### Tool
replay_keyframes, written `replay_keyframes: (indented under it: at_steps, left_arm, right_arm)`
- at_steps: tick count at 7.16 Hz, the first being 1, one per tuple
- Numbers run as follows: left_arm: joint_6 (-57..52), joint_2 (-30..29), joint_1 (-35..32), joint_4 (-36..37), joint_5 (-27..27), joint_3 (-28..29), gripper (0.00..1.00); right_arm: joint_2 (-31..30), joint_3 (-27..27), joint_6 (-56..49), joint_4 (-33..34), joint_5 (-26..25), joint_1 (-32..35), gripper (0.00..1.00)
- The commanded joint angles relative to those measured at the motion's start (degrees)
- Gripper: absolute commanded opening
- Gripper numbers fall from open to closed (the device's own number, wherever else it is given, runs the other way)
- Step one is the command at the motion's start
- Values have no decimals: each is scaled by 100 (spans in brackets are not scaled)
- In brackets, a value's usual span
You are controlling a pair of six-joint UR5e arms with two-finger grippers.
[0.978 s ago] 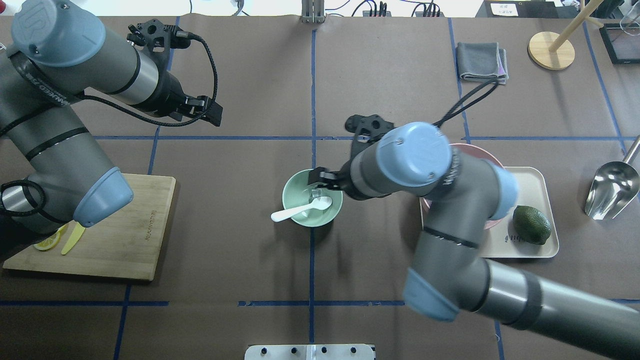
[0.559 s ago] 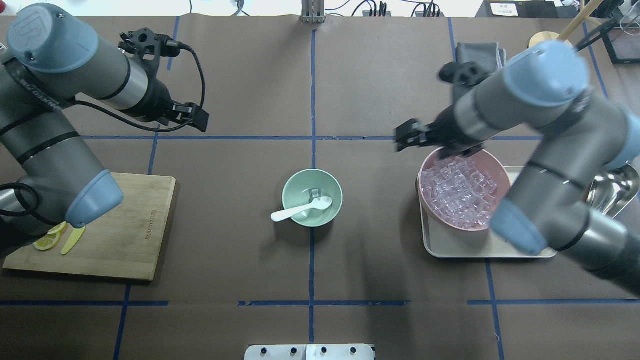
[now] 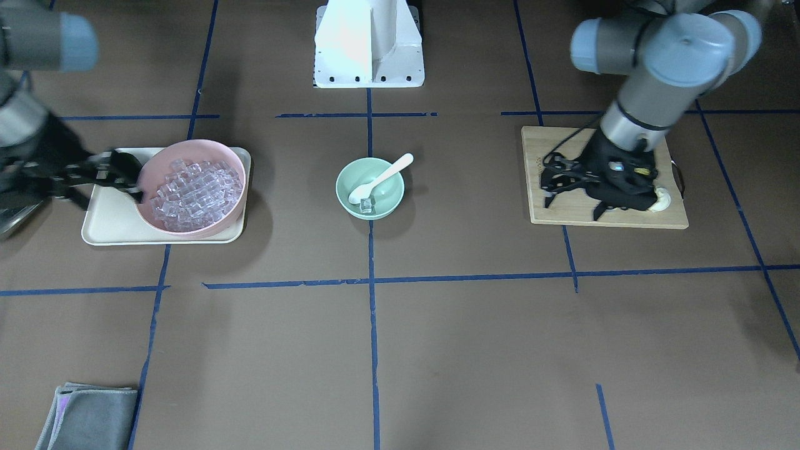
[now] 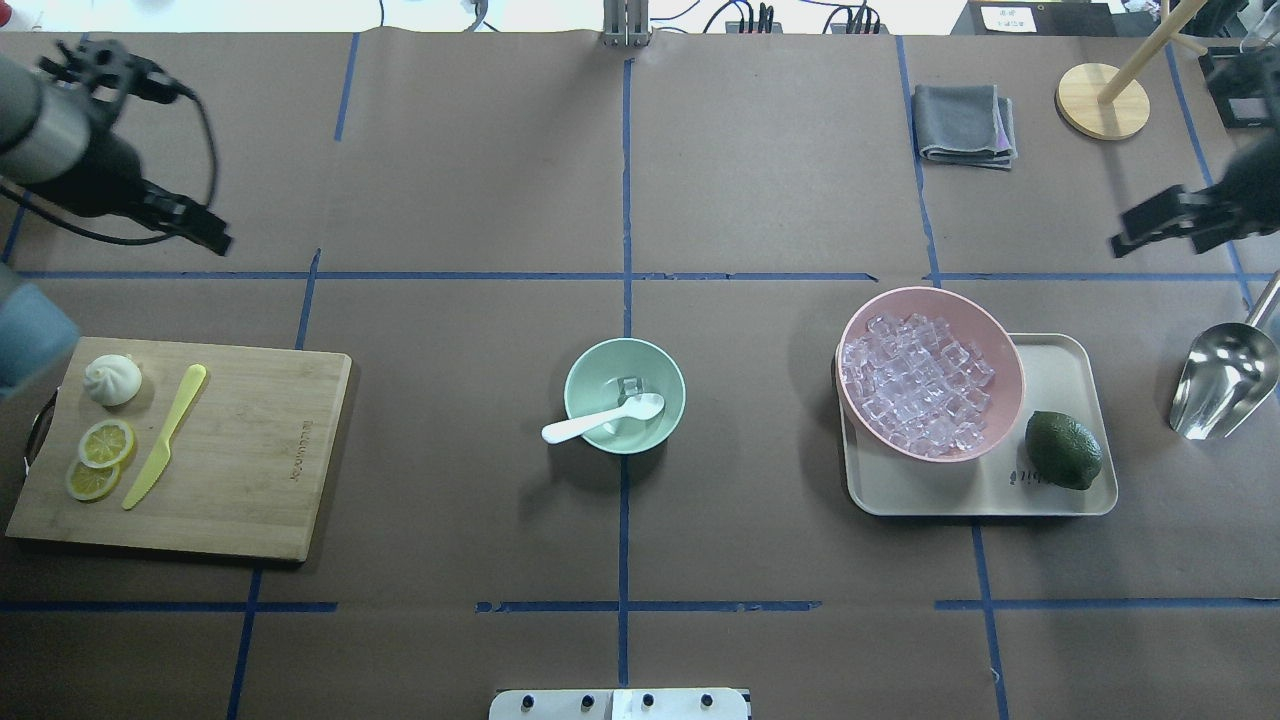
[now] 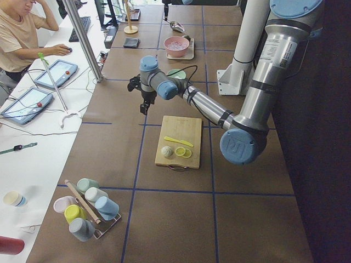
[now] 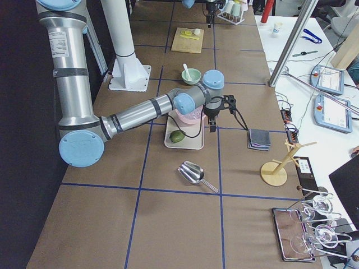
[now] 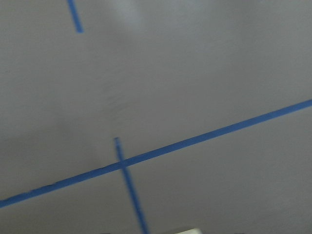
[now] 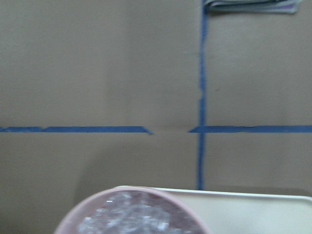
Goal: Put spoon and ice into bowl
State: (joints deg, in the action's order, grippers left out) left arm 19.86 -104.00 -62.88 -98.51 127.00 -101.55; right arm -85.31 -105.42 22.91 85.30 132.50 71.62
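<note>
The mint-green bowl (image 4: 590,375) stands at the table's middle. The white spoon (image 4: 600,420) lies in it, with its handle over the near-left rim. One clear ice cube (image 4: 629,386) sits in the bowl beside the spoon's end. The bowl (image 3: 350,172), spoon (image 3: 387,175) and cube (image 3: 366,204) also show in the front-facing view. My left gripper (image 4: 205,232) hangs open and empty at the far left, beyond the cutting board. My right gripper (image 4: 1135,232) is open and empty at the far right, beyond the pink bowl.
A pink bowl (image 4: 842,365) full of ice cubes stands on a beige tray (image 4: 1060,365) with a green avocado (image 4: 1063,450). A metal scoop (image 4: 1220,380) lies to the right. A cutting board (image 4: 250,450) at the left holds a yellow knife (image 4: 165,435), a bun (image 4: 112,380) and lemon slices (image 4: 100,455). A grey cloth (image 4: 965,122) lies far right.
My right gripper has left the mint bowl and swung right, past the pink bowl, to the table's right edge. My left arm has pulled back left, uncovering the cutting board.
</note>
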Motion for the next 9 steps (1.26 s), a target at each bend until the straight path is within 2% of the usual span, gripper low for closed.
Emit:
replay_keyframes:
  at_steps: [1,2,3,4,5,6,7,9]
  left_arm:
    - [-1839,179,-1204,33,579,1044,88]
    - [-2638,179,-1636,33,580,1615,88]
    - [-2854,126,-1953,294,763,1733,88]
    - [-2874,-92,-2000,1263,895,1543,89]
    - [-2918,-59,-2000,1351,905,1524,91]
    - [-2840,-24,-2000,1334,905,1489,100]
    - [-2735,98,-1957,1317,914,1497,100]
    - [-2768,178,-1939,1090,914,1453,100]
  right_arm:
    - [-47,511,-2074,872,48,1157,100]
    - [-47,844,-2376,900,117,1397,100]
    - [-38,1204,-2509,857,109,1425,100]
    - [162,1513,-2563,831,127,1425,100]
    - [399,1829,-2563,822,127,1417,100]
    - [741,2215,-2581,813,101,1417,100]
    - [840,2341,-2616,804,118,1425,100]
    - [631,2114,-2730,795,276,1452,100]
